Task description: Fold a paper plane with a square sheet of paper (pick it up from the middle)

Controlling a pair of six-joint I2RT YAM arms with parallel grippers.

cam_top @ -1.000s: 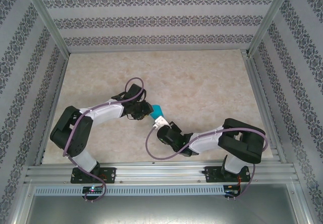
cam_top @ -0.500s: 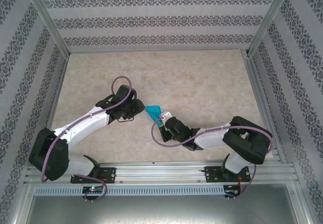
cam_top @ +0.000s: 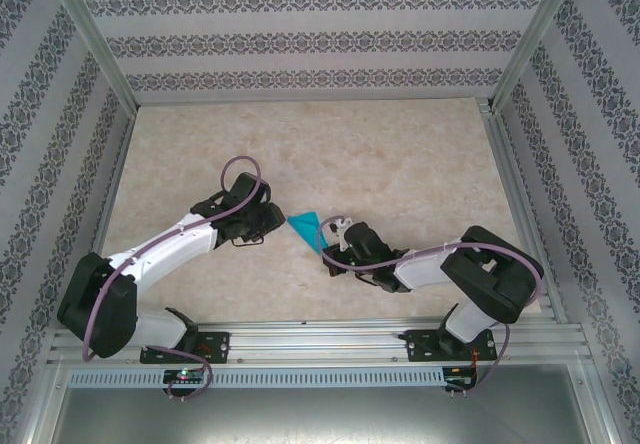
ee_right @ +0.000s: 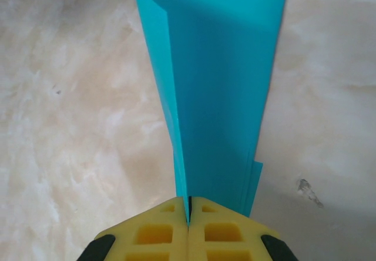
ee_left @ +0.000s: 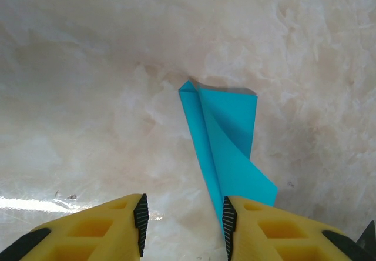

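Left gripper (ee_left: pixel 183 226) has its two yellow fingers (ee_left: pixel 117 223) apart, with nothing between them but the pale marbled table (ee_left: pixel 88 96). It hangs low over the table. Just in front of it, close by its right finger, lies the thin teal-blue folded paper (ee_left: pixel 226 137), a long slim shape. I cannot tell if the paper touches that finger. I think this gripper is open so the other one can do the holding. Being open also means it is ready to press or pinch a new fold.

Next, to the right, is the right gripper (ee_right: pixel 189 214). Its yellow fingers are squeezed tight together on the near end of the paper, right on the fold line. The paper runs straight out in front of it and gets wider as it goes. Held by the crease like this, the layers cannot spring open or slide apart.

From above, the paper sits between the two grippers, caught by the right one and just in front of the left one. The plane looks partly made, I think, with more folds to do.
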